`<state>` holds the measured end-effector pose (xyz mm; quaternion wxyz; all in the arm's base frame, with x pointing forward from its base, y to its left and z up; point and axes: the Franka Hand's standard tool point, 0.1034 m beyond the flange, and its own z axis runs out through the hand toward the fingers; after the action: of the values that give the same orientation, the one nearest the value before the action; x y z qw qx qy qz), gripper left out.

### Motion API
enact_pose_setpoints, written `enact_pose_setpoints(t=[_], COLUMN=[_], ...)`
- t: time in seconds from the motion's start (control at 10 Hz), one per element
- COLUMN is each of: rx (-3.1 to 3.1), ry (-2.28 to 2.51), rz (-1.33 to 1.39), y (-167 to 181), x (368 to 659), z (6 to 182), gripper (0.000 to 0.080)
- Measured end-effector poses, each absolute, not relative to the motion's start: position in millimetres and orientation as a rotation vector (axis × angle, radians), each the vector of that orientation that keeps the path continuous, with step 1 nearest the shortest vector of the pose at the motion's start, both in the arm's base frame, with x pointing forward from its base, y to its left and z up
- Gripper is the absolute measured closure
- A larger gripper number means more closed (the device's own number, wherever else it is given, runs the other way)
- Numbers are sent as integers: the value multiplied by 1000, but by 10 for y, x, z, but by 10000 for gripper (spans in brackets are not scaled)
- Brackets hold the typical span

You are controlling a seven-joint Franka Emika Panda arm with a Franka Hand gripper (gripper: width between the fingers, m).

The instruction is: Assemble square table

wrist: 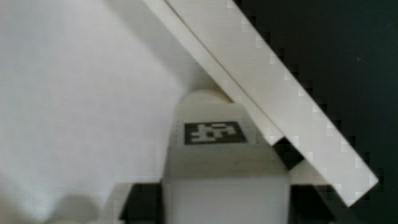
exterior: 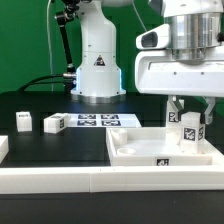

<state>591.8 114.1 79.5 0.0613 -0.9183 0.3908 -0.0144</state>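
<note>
Gripper point(exterior: 188, 120) noted low over the tabletop point(exterior: 135, 148), toward the exterior view's right. Its fingers are pressed onto a leg point(exterior: 186, 130). No gap is seen between pads and leg in the wrist view, so a firm pinch is judged. The leg is held upright, long axis vertical, tag faces showing.

The tabletop is laid flat near the table's front edge, hollow side up, inside the border rail point(exterior: 90, 182). In the wrist view its raised rim point(wrist: 267, 85) is seen running slantwise just past the leg's lower end (whether the leg touches the tray floor cannot be told).

Key relation: the tabletop's near corner, on the exterior view's right, lies almost directly beneath the leg. A screwing turn about the leg's own axis is therefore judged to be what remains, with little sideways correction.

A loose leg point(exterior: 23, 121) and a second loose leg point(exterior: 54, 123) are noted well apart from the gripper, on the exterior view's left, near the marker board point(exterior: 97, 120).
</note>
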Motion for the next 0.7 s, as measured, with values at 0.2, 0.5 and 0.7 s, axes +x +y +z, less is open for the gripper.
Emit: enact_pose_setpoints(t=[0.2, 0.5, 0.7], rx=[-2628, -2388, -2225], ry=[1444, 1751, 1936], rz=[-28, 14, 41], y=[1140, 1130, 1135], x=[5908, 5915, 5917], z=[797, 798, 797], gripper=[510, 509, 509])
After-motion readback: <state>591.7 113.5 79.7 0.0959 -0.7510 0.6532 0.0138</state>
